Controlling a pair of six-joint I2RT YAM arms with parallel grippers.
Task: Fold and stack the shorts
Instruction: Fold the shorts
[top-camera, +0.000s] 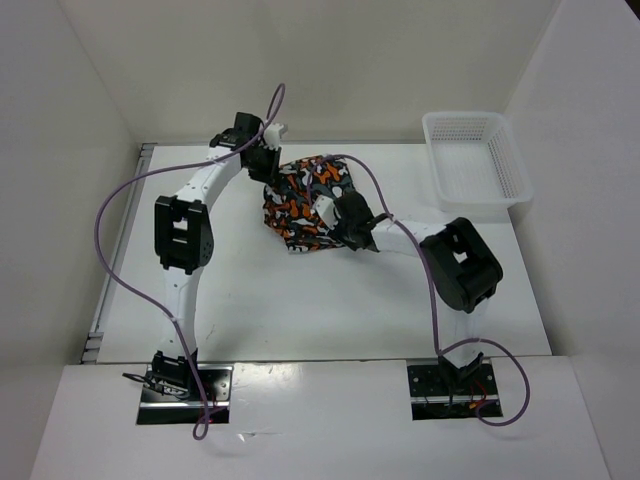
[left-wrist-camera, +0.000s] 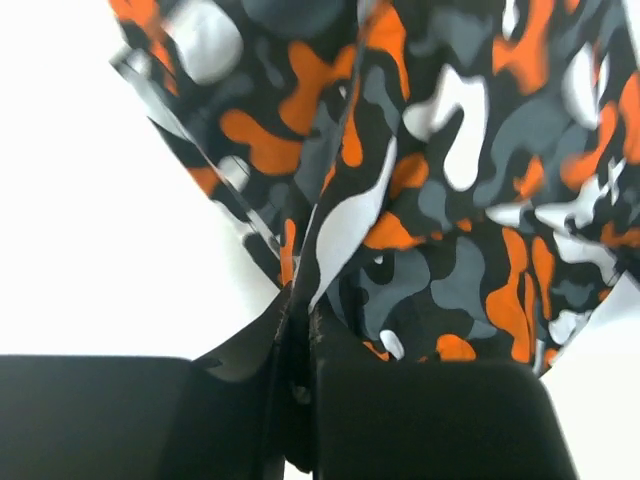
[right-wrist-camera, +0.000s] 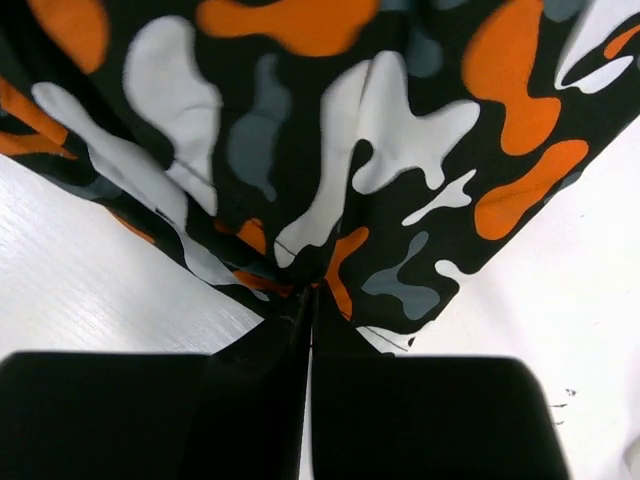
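The shorts (top-camera: 305, 200), printed in orange, white, black and grey blotches, lie bunched at the back middle of the table between both arms. My left gripper (top-camera: 268, 172) is at their back left edge; in the left wrist view its jaws (left-wrist-camera: 300, 300) are shut on a fold of the shorts (left-wrist-camera: 450, 200). My right gripper (top-camera: 338, 222) is at their right near edge; in the right wrist view it (right-wrist-camera: 312, 295) is shut on the shorts (right-wrist-camera: 330, 130), which spread away from the fingertips.
A white plastic mesh basket (top-camera: 475, 160) stands at the back right of the white table (top-camera: 300, 310). White walls enclose the table on three sides. Purple cables loop over both arms.
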